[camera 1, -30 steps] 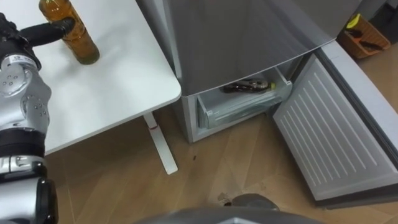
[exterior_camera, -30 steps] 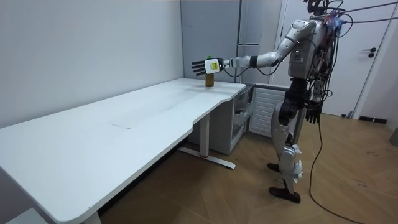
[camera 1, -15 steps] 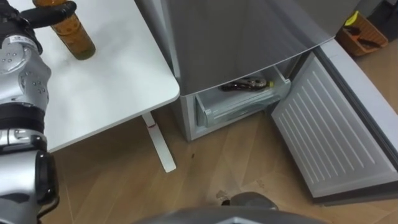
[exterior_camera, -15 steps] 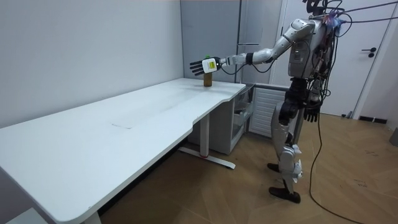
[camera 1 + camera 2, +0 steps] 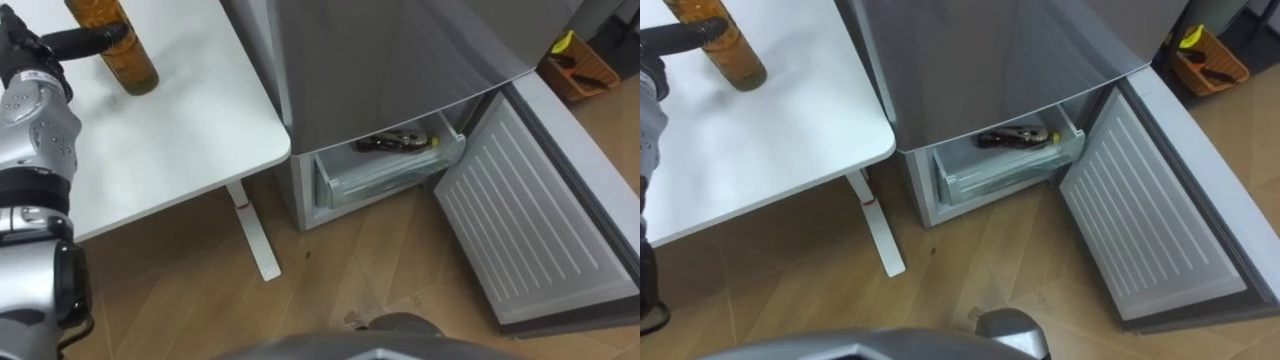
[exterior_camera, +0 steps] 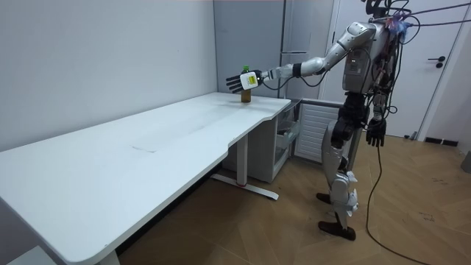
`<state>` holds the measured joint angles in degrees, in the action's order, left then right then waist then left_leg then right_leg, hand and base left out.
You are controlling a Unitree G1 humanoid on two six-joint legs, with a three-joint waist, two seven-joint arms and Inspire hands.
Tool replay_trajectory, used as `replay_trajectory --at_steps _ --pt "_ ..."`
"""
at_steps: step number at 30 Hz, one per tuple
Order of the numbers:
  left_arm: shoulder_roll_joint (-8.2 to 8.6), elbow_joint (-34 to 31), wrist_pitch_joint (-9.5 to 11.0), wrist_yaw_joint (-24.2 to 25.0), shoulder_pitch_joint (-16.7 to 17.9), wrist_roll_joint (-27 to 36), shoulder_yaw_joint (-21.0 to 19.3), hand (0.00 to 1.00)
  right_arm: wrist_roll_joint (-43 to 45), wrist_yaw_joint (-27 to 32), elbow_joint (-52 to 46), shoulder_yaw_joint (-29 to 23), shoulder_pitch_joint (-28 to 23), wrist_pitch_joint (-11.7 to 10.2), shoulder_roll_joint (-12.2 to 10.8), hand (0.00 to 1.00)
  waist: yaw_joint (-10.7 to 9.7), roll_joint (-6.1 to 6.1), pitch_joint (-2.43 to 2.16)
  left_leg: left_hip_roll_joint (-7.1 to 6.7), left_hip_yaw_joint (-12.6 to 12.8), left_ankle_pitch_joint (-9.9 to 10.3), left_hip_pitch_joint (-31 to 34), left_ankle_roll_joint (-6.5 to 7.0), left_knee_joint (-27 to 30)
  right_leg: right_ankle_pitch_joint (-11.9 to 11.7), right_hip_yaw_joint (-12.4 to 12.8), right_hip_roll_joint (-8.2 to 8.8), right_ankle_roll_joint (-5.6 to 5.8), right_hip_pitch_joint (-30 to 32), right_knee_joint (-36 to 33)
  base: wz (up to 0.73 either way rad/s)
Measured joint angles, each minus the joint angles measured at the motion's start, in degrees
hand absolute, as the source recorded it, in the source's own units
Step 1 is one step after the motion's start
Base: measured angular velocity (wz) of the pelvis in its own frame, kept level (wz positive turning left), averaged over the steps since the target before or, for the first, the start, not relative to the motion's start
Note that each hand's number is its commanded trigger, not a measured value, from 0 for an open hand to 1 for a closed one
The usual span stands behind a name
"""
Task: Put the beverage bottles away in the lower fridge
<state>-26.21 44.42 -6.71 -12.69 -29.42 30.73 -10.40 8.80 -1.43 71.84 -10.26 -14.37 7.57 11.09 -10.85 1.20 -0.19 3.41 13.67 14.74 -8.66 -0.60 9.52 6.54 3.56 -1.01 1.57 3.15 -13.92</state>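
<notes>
Currently: left arm stretched to the bottle on the table

At far left, the left hand (image 5: 25, 62) is held out on a nearly straight arm, fingers kept straight and spread, with the thumb laid against the amber bottle (image 5: 128, 58). That bottle is stood upright on the white table (image 5: 170, 130), near its back edge. Further right, a dark bottle (image 5: 395, 142) is seen lying in the open drawer (image 5: 370, 182) of the fridge (image 5: 380, 50), whose lower door (image 5: 530, 230) is swung wide. The right hand (image 6: 376, 135) is hung at the robot's side, fingers relaxed.

An office-like room: a long white desk (image 6: 147, 147) is stretching beneath the left hand (image 6: 236, 80), a grey fridge (image 5: 380, 50) standing to its right.
</notes>
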Motion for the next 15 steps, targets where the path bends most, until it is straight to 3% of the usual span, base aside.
replay_trajectory --at_steps 3,15 --pt "0.00 -0.01 0.00 1.26 -0.01 1.18 0.69 0.00 0.04 0.00 0.04 0.01 0.00 0.01 0.00 0.00 -0.05 0.09 0.27 0.02 0.08 0.02 0.14 0.00 -0.21 -0.03 0.13 -0.10 -0.02 0.24 -0.05 0.00" --pt "-0.01 -0.11 0.00 4.61 -0.26 3.52 1.70 0.00 0.10 0.80 -0.12 0.51 0.04 -0.05 0.00 0.00 0.00 -0.19 0.13 0.05 0.18 0.02 1.11 0.00 -0.08 -0.13 0.30 -0.12 -0.01 1.06 0.26 0.00"
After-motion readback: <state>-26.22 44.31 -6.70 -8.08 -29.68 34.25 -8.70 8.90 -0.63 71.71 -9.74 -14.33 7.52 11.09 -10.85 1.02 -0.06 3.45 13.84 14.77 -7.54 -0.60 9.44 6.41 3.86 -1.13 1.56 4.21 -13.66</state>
